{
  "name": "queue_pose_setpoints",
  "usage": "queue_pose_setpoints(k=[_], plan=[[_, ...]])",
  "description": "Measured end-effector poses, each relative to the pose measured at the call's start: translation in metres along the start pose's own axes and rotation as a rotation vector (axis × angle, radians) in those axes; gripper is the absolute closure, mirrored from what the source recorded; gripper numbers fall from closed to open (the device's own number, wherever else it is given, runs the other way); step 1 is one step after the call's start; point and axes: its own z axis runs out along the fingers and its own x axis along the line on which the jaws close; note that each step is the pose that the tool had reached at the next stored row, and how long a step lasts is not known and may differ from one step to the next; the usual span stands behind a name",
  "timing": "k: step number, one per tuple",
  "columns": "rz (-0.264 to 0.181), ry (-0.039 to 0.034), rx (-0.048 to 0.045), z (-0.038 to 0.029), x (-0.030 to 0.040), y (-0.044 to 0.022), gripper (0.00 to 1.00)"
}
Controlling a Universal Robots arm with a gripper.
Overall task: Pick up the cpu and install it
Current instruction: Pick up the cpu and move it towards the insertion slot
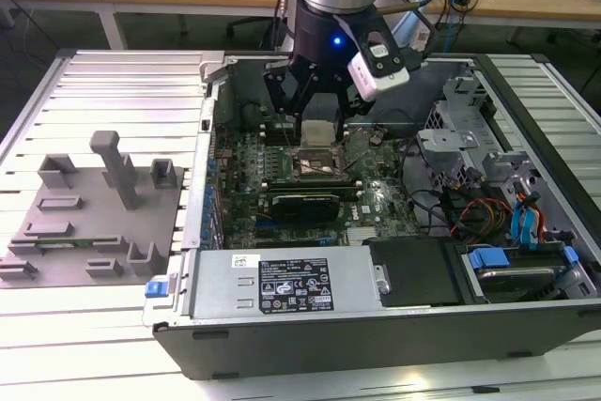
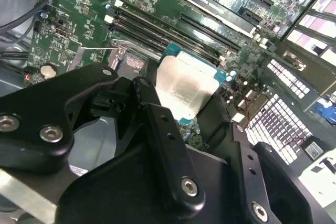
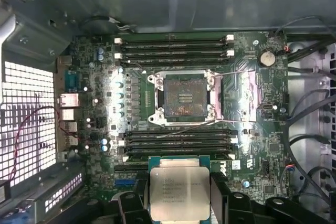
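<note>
While one socket (image 3: 185, 97) sits bare on the board, the jaws grip one cpu (image 3: 179, 195) between them.

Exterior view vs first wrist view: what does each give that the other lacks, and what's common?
Exterior view's extras: the grey moulded tray beside the case on that view's left, the power supply and the blue cables.
First wrist view's extras: the coin cell and the socket contact field seen straight on.
Shared: the cpu clamped in the pincer, the empty socket and the memory slots.
</note>
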Motion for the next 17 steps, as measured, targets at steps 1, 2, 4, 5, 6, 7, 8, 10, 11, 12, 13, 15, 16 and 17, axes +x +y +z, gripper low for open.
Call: queue_pose_setpoints(k=[1, 2, 4, 5, 6, 7, 8, 10, 11, 12, 13, 15, 16, 17], plan=[[0.000, -0.0002, 0.0039, 0.0013, 0.0000, 0.0004, 0.45], [0.000, -0.0003, 0.0063, 0.0021, 0.0000, 0.0008, 0.45], [-0.001, -0.0004, 0.0117, 0.0046, 0.0000, 0.0021, 0.45], [-0.001, -0.0004, 0.0119, 0.0059, 0.0000, 0.0030, 0.45], [-0.002, -0.0005, 0.0119, 0.0070, 0.0000, 0.0039, 0.45], [-0.003, -0.0005, 0.0120, 0.0085, 0.0001, 0.0058, 0.45], [-0.004, -0.0006, 0.0119, 0.0108, 0.0001, 0.0094, 0.45], [-0.010, -0.0019, 0.0120, 0.0136, 0.0002, 0.0131, 0.45], [-0.013, -0.0028, 0.0121, 0.0144, 0.0003, 0.0143, 0.45], [-0.017, -0.0039, 0.0121, 0.0154, 0.0003, 0.0157, 0.45], [-0.024, -0.0058, 0.0120, 0.0167, 0.0004, 0.0178, 0.45], [-0.038, -0.0085, 0.0121, 0.0186, 0.0005, 0.0208, 0.45], [-0.050, -0.0107, 0.0121, 0.0201, 0.0005, 0.0229, 0.45], [-0.064, -0.0134, 0.0123, 0.0216, 0.0005, 0.0252, 0.45]])
